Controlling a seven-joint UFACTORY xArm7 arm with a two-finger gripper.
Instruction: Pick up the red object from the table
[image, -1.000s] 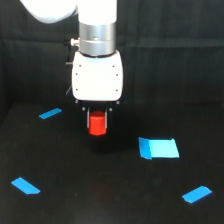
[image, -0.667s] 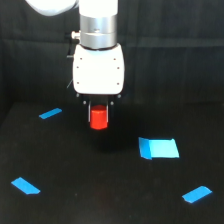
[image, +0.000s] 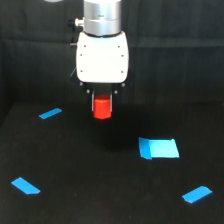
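Observation:
The red object (image: 102, 108) is a small red-orange stubby block hanging under the white gripper body (image: 102, 56). My gripper (image: 102, 104) is shut on it, with dark fingers on either side of its top. The block is held in the air above the black table (image: 100, 185), upper centre of the exterior view. A dark patch like a shadow lies on the table below it.
Several blue tape pieces lie on the table: a strip (image: 50, 113) at the exterior view's left, one (image: 25, 185) at the lower left, a large patch (image: 159, 148) at the right, a strip (image: 197, 193) at the lower right. A black cloth backdrop hangs behind.
The gripper has risen with the red object in it; the block now hangs higher above the table than a second ago.

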